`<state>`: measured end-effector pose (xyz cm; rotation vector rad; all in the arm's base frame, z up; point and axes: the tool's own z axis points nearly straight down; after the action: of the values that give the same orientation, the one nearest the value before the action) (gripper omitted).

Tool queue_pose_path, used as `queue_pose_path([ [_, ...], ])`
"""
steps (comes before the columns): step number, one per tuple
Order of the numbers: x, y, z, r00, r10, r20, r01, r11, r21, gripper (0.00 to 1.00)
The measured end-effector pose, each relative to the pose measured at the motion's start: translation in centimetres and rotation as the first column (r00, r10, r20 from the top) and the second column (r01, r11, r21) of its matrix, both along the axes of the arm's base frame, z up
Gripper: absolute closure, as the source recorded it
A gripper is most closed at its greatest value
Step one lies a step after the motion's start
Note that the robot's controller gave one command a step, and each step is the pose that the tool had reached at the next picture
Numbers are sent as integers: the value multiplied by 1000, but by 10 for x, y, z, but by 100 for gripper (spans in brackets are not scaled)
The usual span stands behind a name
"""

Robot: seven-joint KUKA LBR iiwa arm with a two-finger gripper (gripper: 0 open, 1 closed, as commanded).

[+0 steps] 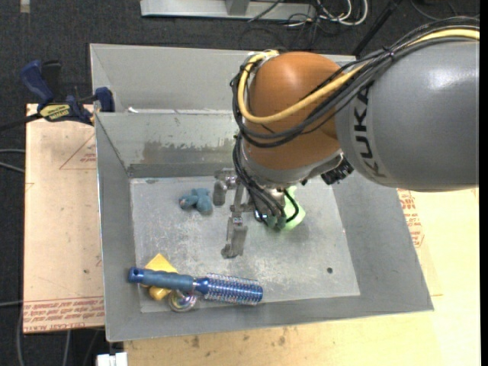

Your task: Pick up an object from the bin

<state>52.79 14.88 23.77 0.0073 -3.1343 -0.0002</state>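
1. Brush (204, 284), blue, lies along the front wall; yellow scrap (161, 264) and ring (181, 302) touch it.
2. Gripper (235, 239) hangs over bare bin (335, 250) floor; I cannot tell whether it is apart or together.
3. Green lump (294, 216) sits just beside it; blue-grey lump (197, 201) farther left.

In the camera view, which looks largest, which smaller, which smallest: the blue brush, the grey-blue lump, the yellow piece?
1. blue brush, by far the largest.
2. grey-blue lump and yellow piece look about alike. The brush handle lies over part of the yellow piece, so I do not rank these two.
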Motion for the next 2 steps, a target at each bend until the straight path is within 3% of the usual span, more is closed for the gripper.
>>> queue_pose_path([
  [1,-47,-1,-86,992,122,-2,-122,992,-1,0],
  [2,-42,3,-168,985,172,24,-172,985,3,0],
])
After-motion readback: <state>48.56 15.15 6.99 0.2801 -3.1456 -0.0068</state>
